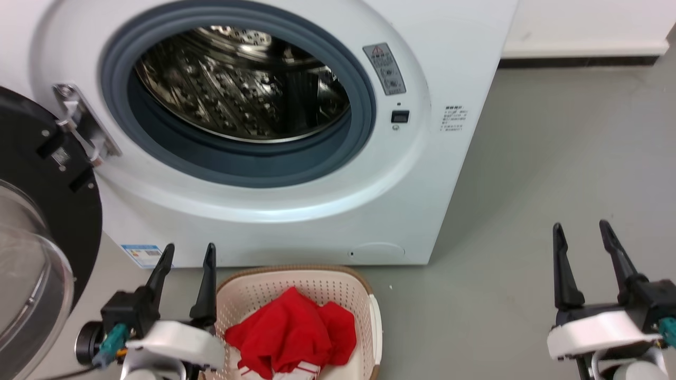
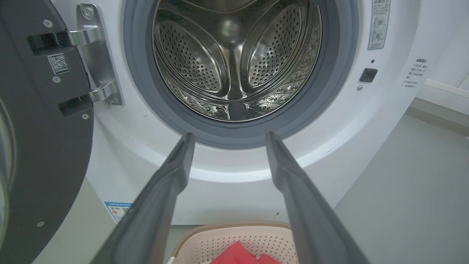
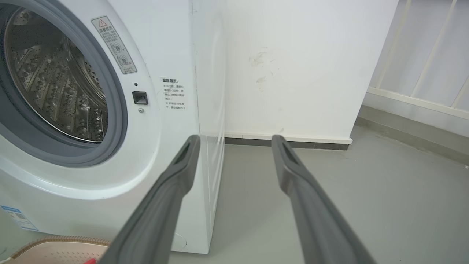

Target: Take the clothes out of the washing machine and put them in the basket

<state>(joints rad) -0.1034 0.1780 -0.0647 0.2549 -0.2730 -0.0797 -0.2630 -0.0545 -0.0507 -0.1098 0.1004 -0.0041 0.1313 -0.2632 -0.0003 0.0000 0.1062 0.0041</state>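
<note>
Cream basket (image 1: 296, 269) parked on floor (image 1: 528, 184) just below washing machine (image 1: 317, 211) opening, short drop; clothes (image 1: 296, 327) heaped inside, drum (image 1: 237, 84) looks empty. Idle, fingers apart, holding nothing: left hand (image 1: 190, 248), right hand (image 1: 580, 226).

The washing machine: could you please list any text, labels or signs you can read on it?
"温馨提示:" heads the printed note on the washing machine front; lines below too small.
Warning sticker: red triangle sign, text too small.
Blue label low on the front: blurred.
QR code on the door: no words.
</note>
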